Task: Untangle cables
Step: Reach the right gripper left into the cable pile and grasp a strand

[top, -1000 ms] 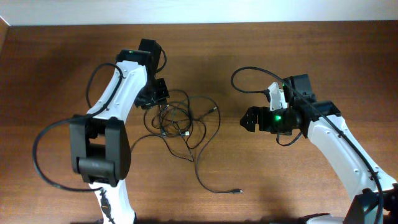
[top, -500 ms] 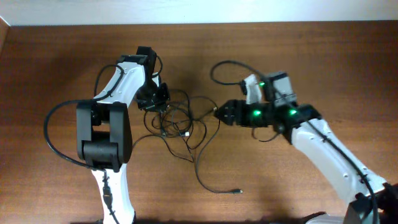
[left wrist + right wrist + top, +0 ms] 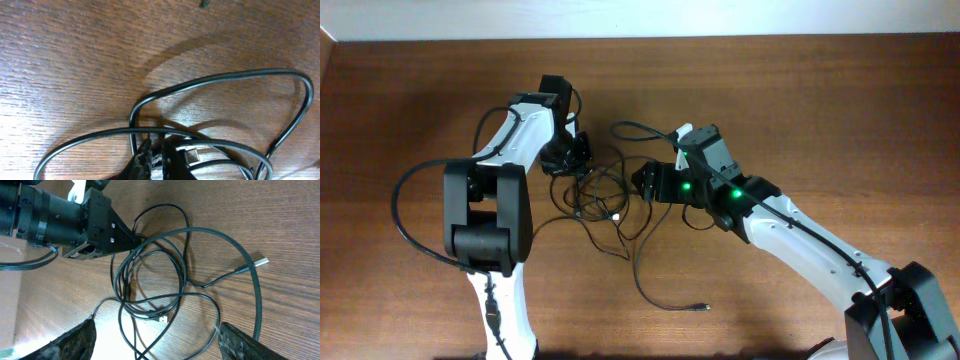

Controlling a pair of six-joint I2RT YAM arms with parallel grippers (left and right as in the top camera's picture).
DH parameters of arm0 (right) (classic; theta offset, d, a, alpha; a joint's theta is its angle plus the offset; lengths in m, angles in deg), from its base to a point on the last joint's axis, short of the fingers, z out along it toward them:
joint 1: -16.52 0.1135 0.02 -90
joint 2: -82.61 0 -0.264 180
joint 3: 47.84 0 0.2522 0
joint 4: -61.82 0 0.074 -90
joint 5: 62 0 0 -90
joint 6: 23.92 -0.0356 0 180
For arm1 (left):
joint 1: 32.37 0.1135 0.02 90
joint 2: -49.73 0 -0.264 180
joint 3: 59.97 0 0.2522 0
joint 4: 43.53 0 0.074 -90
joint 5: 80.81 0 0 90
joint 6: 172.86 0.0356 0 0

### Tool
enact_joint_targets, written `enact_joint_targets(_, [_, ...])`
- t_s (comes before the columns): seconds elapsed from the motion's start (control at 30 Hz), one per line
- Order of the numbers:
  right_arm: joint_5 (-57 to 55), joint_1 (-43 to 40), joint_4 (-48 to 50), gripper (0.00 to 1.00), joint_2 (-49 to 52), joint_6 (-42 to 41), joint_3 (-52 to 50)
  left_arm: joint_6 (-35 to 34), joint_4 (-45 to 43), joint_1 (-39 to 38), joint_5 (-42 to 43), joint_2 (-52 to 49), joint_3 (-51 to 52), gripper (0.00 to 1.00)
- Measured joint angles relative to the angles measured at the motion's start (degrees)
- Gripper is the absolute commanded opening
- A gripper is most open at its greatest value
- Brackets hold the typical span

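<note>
Cables (image 3: 610, 200) lie as a loose tangle of black loops on the wooden table (image 3: 820, 100), between my two arms; one strand trails away toward my base side and ends in a small plug (image 3: 703, 307); my left gripper (image 3: 157, 152) sits at the tangle's far-left edge, jaws pinched together on a strand; my right gripper (image 3: 157, 325) hangs over the tangle's right side, jaws spread wide and gripping nothing; a silver-tipped plug (image 3: 261, 260) lies free on the wood.

No legible txt, maybe too blurry
</note>
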Motion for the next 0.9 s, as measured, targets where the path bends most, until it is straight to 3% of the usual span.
enact_joint_targets(0.3, [-0.57, 4.74, 8.22, 0.57, 2.93, -4.57, 0.0, -1.73, -1.46, 0.0, 0.13, 0.0, 0.13, 0.01])
enact_joint_targets(0.63, [-0.57, 10.1, 28.13, 0.58, 16.79, -10.25, -0.22, -1.68, -1.62, 0.0, 0.15, 0.0, 0.46, 0.06])
enact_joint_targets(0.73, [-0.57, 10.12, 31.89, 0.53, 19.91, -10.29, -0.22, -1.68, -1.6, 0.0, 0.15, 0.0, 0.46, 0.07])
enact_joint_targets(0.9, [-2.75, 10.12, 33.29, 0.53, 20.5, -10.47, -0.22, -1.68, -1.62, 0.0, 0.17, 0.0, 0.46, 0.07])
